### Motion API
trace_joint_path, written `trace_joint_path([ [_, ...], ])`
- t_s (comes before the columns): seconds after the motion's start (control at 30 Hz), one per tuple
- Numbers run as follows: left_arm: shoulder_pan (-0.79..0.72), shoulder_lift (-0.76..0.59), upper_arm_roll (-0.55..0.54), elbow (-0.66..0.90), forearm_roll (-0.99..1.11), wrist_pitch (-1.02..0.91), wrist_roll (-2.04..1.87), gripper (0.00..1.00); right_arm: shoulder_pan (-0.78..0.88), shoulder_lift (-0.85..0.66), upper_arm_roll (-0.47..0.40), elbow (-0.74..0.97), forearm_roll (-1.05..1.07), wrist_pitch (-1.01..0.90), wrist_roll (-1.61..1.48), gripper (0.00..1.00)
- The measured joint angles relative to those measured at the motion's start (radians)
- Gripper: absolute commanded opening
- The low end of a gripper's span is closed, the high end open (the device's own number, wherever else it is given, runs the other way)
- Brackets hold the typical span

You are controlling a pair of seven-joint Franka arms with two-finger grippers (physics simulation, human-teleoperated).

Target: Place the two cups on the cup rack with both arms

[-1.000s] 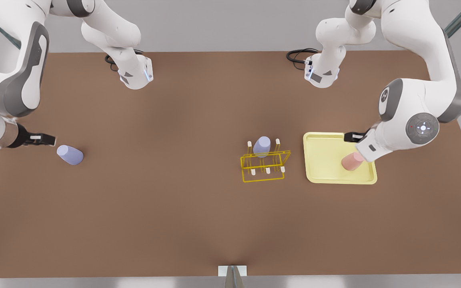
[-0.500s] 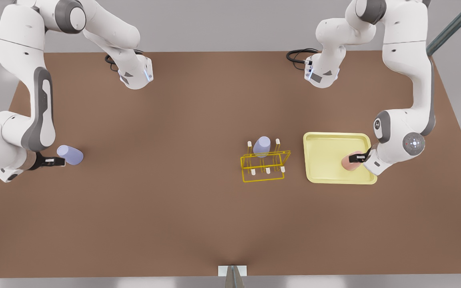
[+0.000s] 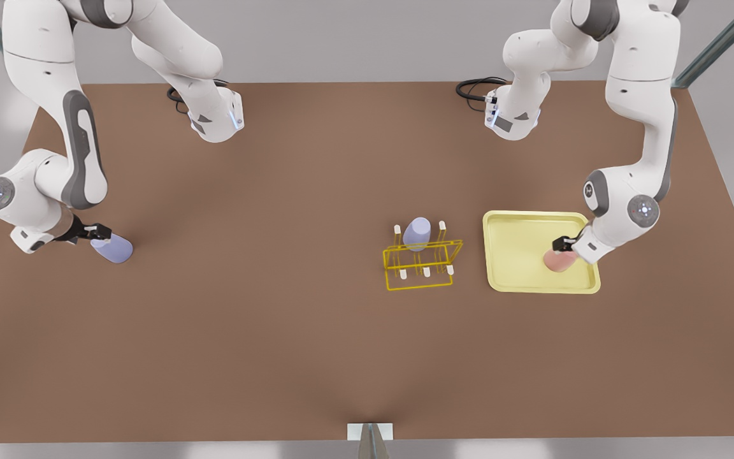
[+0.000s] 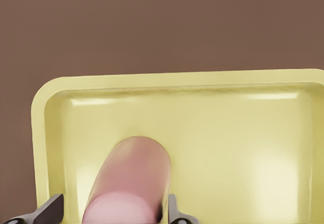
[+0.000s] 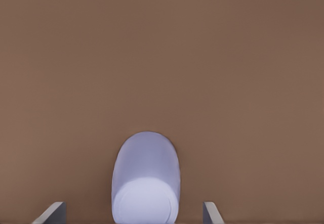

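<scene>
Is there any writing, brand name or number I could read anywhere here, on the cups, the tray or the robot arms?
No readable text anywhere.
Pink cup: plain.
Lavender cup: plain.
Yellow tray: plain.
Cup rack: bare wire.
Arm bases carry small dark triangle marks; no letters legible.
Arm joint discs show tiny light dots, no lettering.

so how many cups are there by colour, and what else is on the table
lavender cups: 2, one standing upside down on the table at the right tool, one on the cup rack
pink cups: 1, standing upside down in the tray between the left tool's fingers
yellow wire cup racks: 1
pale-yellow trays: 1
total: 5
</scene>
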Motion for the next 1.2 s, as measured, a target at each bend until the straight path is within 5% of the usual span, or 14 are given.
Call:
trace_joint_path([
  [0.5,-0.007,0.06,0.0,-0.028,-0.002,0.073,0.056,1.0,-0.03,0.119,-0.009,-0.043,-0.001,0.158,-0.042,1.0],
  [0.63,-0.008,0.061,0.0,-0.027,0.003,0.073,0.058,0.83,-0.032,0.141,-0.01,-0.043,-0.001,0.183,-0.049,1.0],
  [1.2,-0.018,0.019,-0.017,0.004,0.002,-0.026,0.041,0.83,-0.023,0.149,-0.009,-0.056,-0.003,0.2,-0.07,1.0],
])
